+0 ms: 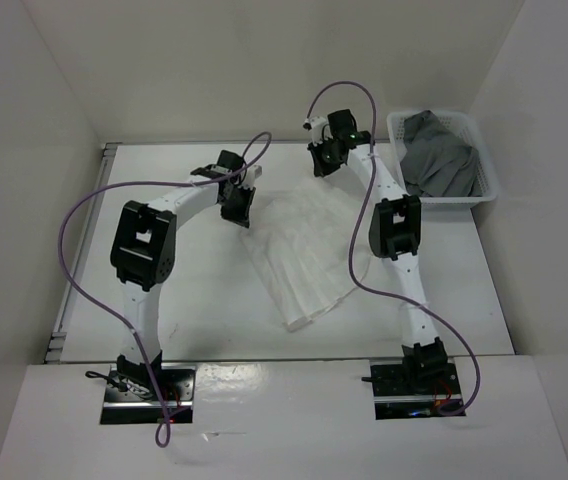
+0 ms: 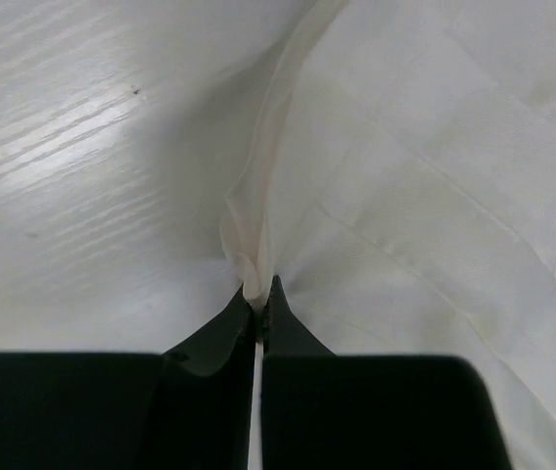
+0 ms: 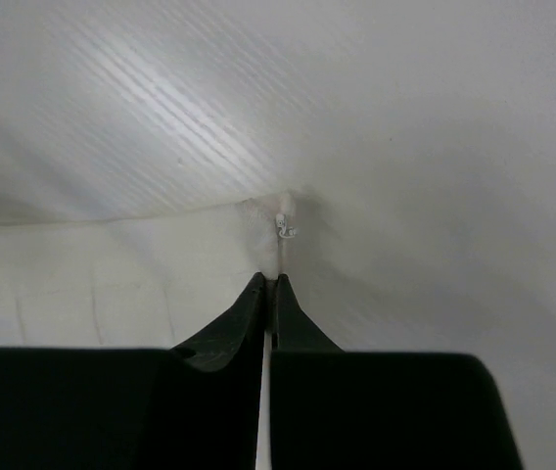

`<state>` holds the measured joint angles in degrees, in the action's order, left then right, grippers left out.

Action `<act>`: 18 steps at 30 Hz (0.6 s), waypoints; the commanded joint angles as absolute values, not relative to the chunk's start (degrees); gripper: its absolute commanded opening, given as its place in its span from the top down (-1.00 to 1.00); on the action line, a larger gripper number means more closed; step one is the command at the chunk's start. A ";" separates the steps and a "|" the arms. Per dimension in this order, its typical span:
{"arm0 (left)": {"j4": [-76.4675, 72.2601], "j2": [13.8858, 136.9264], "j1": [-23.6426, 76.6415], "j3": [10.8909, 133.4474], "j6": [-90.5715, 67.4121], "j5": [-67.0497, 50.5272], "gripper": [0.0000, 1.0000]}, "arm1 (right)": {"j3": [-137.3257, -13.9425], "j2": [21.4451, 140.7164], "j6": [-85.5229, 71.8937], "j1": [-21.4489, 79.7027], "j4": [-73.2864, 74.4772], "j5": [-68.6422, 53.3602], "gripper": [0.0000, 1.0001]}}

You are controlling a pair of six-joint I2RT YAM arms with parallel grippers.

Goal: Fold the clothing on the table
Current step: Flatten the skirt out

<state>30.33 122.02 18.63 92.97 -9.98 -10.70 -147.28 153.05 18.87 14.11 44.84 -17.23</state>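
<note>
Both jaws tight on far corners of clothing (image 1: 299, 255), long axis far-to-near across table (image 1: 189, 300)

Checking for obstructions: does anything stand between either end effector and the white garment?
Nothing visible: the left end effector and right end effector each pinch the far edge of the clothing directly. The basket sits off to the right, apart from it.

My table (image 1: 204, 290), white and smooth

The pleated white clothing (image 1: 299, 255) lies spread mid-table in front of me, a white mesh basket (image 1: 451, 203) sits at the far right corner, and a metal rail (image 1: 81, 250) lines the left edge.
</note>
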 commanded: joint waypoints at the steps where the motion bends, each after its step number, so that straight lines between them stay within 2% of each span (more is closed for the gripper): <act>1: 33.39 114.80 18.81 98.25 -5.89 -5.46 1.00 | -148.80 140.57 16.79 16.78 46.84 -17.76 1.00; 6: 37.96 108.13 18.81 104.06 -2.30 -3.25 1.00 | -141.08 129.66 16.79 19.67 46.85 -15.83 1.00; 9: 37.97 102.34 18.81 104.68 -0.01 -2.64 1.00 | -132.48 120.35 17.40 21.17 44.31 -15.21 1.00; 14: 38.58 92.13 19.34 100.12 4.04 -1.15 1.00 | -118.59 103.66 19.86 25.31 41.13 -11.70 1.00; 18: 38.58 82.39 19.34 96.86 7.55 -1.05 1.00 | -113.39 95.31 21.79 25.93 41.83 -11.69 1.00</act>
<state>38.00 87.55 19.07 99.13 3.14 -2.15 -116.99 100.64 19.68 26.55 42.98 -13.23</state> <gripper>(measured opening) 0.019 0.012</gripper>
